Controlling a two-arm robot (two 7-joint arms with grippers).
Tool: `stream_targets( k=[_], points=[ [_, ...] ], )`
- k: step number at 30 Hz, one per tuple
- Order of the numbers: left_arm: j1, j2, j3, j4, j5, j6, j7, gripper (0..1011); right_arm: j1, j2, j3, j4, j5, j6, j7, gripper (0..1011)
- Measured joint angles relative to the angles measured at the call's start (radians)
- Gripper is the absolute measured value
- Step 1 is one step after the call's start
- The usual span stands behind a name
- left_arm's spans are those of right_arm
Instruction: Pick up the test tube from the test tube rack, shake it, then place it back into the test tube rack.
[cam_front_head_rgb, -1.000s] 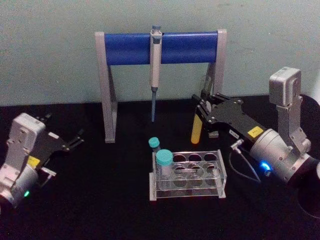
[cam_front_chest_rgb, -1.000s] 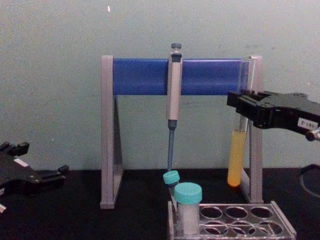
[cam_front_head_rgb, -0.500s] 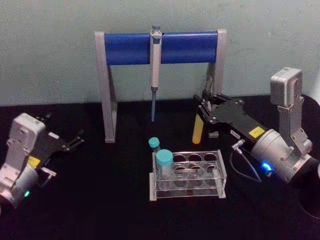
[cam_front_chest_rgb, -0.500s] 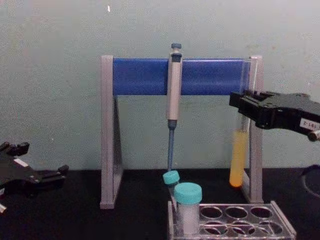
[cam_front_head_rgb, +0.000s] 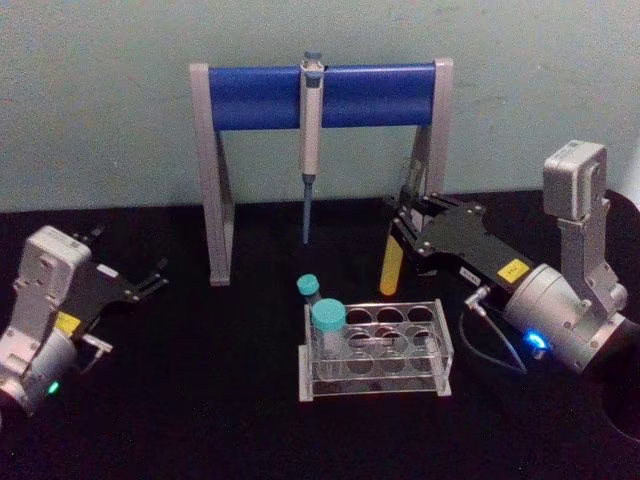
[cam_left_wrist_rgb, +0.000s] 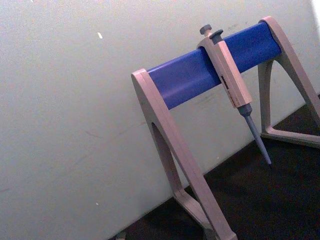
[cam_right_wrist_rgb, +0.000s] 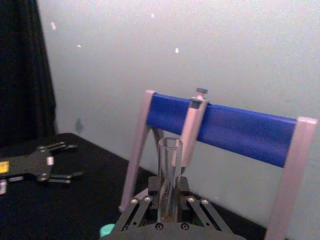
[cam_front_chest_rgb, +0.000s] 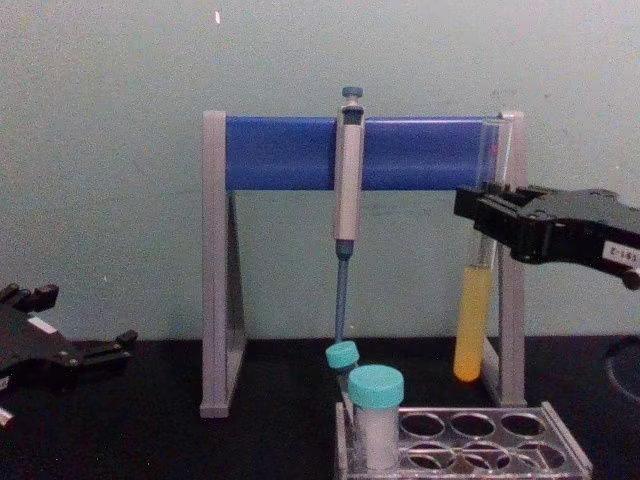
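Black table (cam_front_head_rgb: 200, 420), pale green wall (cam_front_head_rgb: 100, 100) behind. The right gripper (cam_front_head_rgb: 403, 222) is up off the table, clamped on the tube (cam_front_chest_rgb: 473, 322) around its clear upper part. The tube hangs upright, yellow-orange liquid in its lower half. Its round bottom is above the rack (cam_front_head_rgb: 441, 345), just behind the rack's middle and in front of the right leg of the stand (cam_front_head_rgb: 215, 180). A teal-capped vial (cam_front_head_rgb: 328, 322) sits at the rack's left end. Over on the left, the left gripper (cam_front_head_rgb: 152, 280) sits low near the table, fingers spread, holding nothing.
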Motion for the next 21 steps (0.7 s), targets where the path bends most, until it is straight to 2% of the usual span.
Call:
stream_targets(
  k=[11,21],
  points=[
    [0.0,0.0,0.0,0.0,0.0,0.0,0.0,1001,-0.014,0.053,-0.023,-0.012,0.059,-0.034,0.096,235],
    [0.0,0.0,0.0,0.0,0.0,0.0,0.0,1001,-0.003,0.101,-0.054,0.004,0.109,-0.062,0.18,235]
  ],
)
